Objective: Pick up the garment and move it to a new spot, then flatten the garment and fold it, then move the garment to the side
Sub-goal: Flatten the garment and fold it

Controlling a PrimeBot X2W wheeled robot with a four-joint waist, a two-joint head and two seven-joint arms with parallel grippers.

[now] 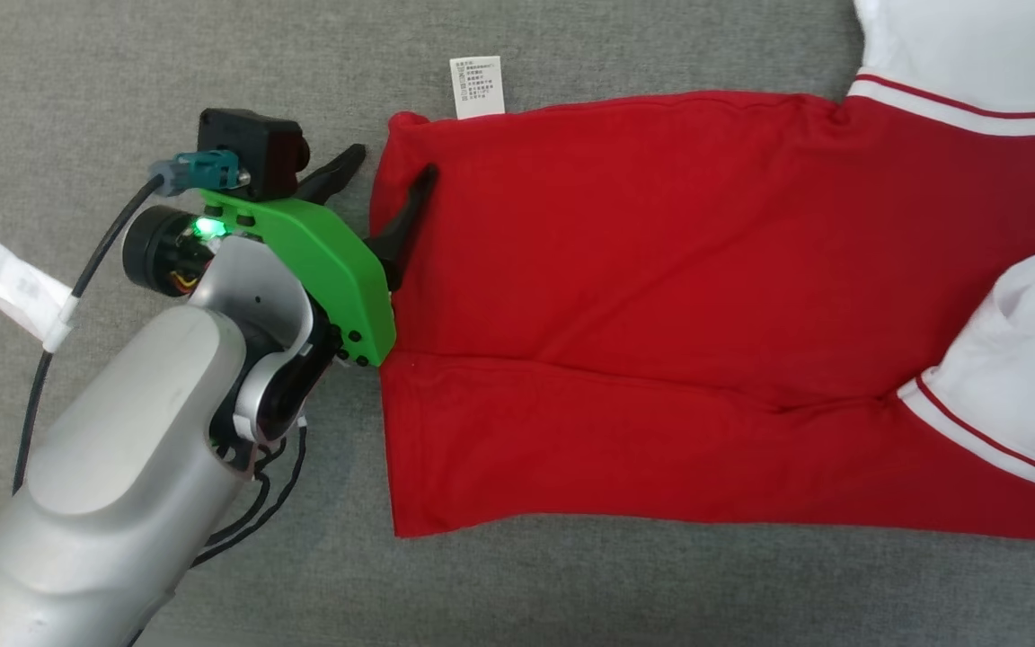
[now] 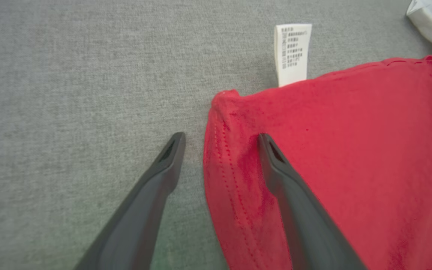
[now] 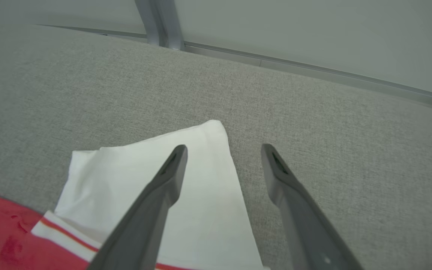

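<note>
The left gripper (image 1: 394, 162) gapes wide, straddling the red garment's (image 1: 661, 270) hem corner: one finger on the grey surface (image 1: 212, 72), the other seemingly touching the fabric. The right gripper (image 3: 223, 147), equally wide, hangs over the white sleeve's (image 3: 118, 176) edge.

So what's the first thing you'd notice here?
The big red shirt spread across the grey cloth, white sleeves at the right. At its left hem, the left gripper with the bright green mount stands open, one finger either side of the edge. A white tag pokes out above.
</note>
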